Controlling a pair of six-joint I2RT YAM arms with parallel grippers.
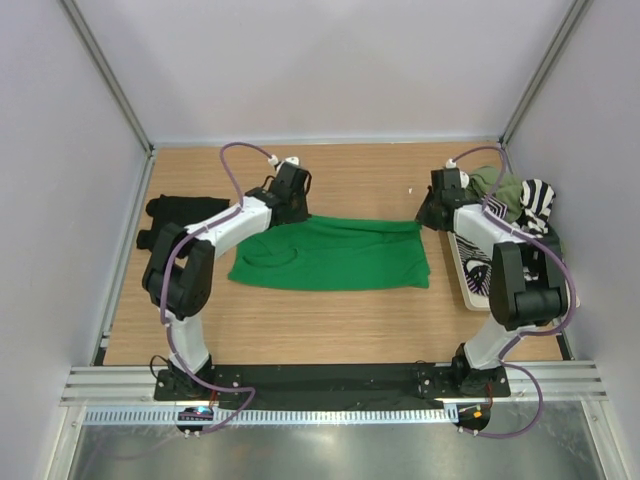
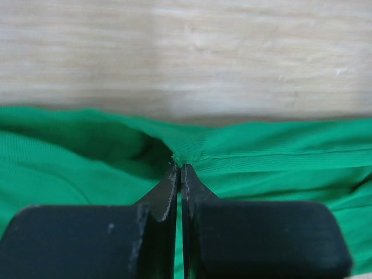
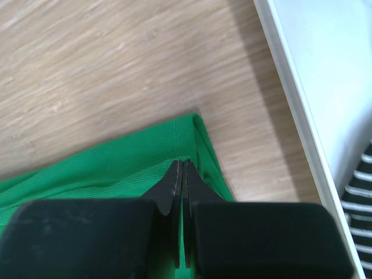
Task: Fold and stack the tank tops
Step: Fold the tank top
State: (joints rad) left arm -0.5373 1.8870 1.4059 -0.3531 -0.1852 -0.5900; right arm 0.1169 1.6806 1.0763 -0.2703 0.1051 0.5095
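Two pinches are holding the bright green tank top (image 1: 335, 255), which is lying spread out across the middle of the table (image 1: 330, 330). You are seeing your left gripper (image 2: 179, 170) clamping its jaws tightly on a seam of the green cloth, at the far-left part of the garment's far edge. Your right gripper (image 3: 183, 164) is squeezing the hemmed far-right corner, jaws pressed together with the fabric between them.

The black tank top (image 1: 185, 212) is sitting on the table at the left, apart from the green one and partly behind your left arm. The olive tank top (image 1: 500, 188) and the striped tank top (image 1: 538, 200) are lying bunched together at the far right, at the far end of the white tray (image 1: 462, 272), just beyond your right arm.
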